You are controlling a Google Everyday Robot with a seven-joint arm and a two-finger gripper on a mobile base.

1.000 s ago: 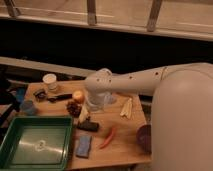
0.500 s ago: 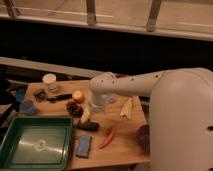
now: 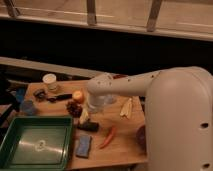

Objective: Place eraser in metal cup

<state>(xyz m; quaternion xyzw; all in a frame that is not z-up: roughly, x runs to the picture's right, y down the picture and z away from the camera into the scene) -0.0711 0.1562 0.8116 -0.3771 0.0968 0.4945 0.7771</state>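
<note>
Quick update from my end. The white robot arm [image 3: 131, 82] reaches in from the right over the wooden table [image 3: 123, 146]. The gripper [image 3: 84, 117] points down near the middle of the table. Its pincer is spread wide and I don't see anything in it.

The small flat black rectangular eraser [image 3: 88, 126] lies flat on the wood a little in front of the gripper, just off the top right corner of the green plastic tray [image 3: 45, 119]. I can't tell if the fingertips are touching it or not.

The small silver-grey metal cup [image 3: 40, 93] is well apart from that, at the far left of the table, just in front of the bigger white paper cup [image 3: 50, 81]. A black-handled tool [image 3: 61, 97] lies beside the metal cup on its right.

Other stuff nearby:
- a round orange ball [image 3: 78, 96] and a brown, pine-cone-looking lump [image 3: 74, 107], both just left of the gripper
- a blue-grey rectangular pad [image 3: 84, 146] in front of the eraser, beside the tray
- a red chili pepper [image 3: 107, 136] to the right of the pad
</note>
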